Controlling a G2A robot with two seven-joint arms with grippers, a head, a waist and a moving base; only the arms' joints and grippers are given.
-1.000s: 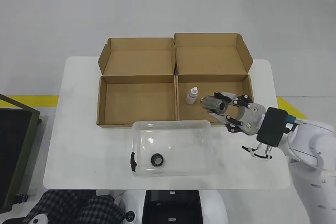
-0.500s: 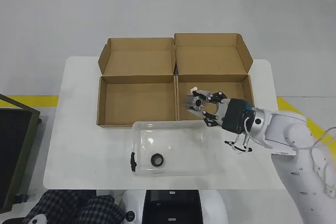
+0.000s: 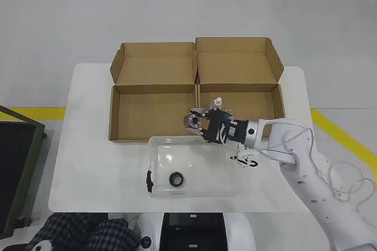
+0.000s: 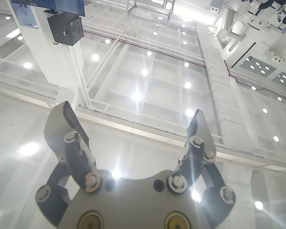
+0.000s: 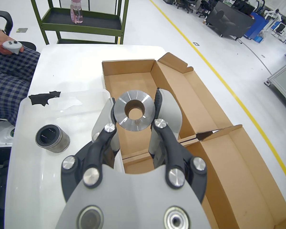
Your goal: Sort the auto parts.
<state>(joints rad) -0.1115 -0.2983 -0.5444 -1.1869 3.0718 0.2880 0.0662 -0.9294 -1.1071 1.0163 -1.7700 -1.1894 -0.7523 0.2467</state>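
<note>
Carried across from above the right box, the metal sleeve is now held over the shared wall of the two cartons, at the right edge of the left box. It is pinched by its sides in the right tool, with its bore turned toward the wrist camera, and it is kept clear of the cardboard. A second ago this tool was seen above the right box's floor, and half a second ago beside the small bottle. The arm has since been stretched further across, and the grip on the sleeve has not been altered.

Nearest the robot, the clear bin is found where it was, with one dark-bored bearing lying untouched on its floor. Beyond it the two cartons stand side by side on the tabletop with their lids folded back, and nothing in them has been shifted. The small bottle is seen in the right box, just behind the right tool.

The left tool is pointed up at the ceiling with its fingers spread, and nothing is held between them.

It may be judged that the sleeve is meant for the left box and that the placing is not yet done. A little more travel over the box floor, a descent and a release would be called for. The bearing would then remain to be sorted.
</note>
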